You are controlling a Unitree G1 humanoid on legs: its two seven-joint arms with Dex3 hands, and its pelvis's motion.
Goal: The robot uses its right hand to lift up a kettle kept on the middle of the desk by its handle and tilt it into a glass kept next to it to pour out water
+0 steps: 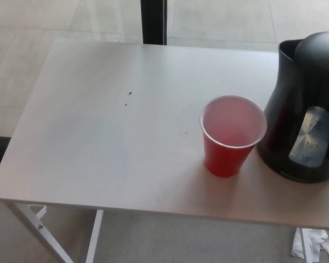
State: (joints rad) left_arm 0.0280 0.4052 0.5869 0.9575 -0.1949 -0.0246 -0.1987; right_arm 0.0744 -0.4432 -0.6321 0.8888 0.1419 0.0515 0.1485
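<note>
A black kettle [306, 109] is seen upright at the right edge of the white counter [98, 137], cut off by the frame. A red cup [232, 135] is placed just left of it, very close, upright and open-topped. Neither robot hand is shown, so their state cannot be told.

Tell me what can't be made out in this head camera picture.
- Kettle: handle cut off by the right edge, head view.
- Kettle's water level: its gauge window shows only glare.
- Red cup: contents unclear, inside looks washed out.
- Both hands: out of frame.
</note>
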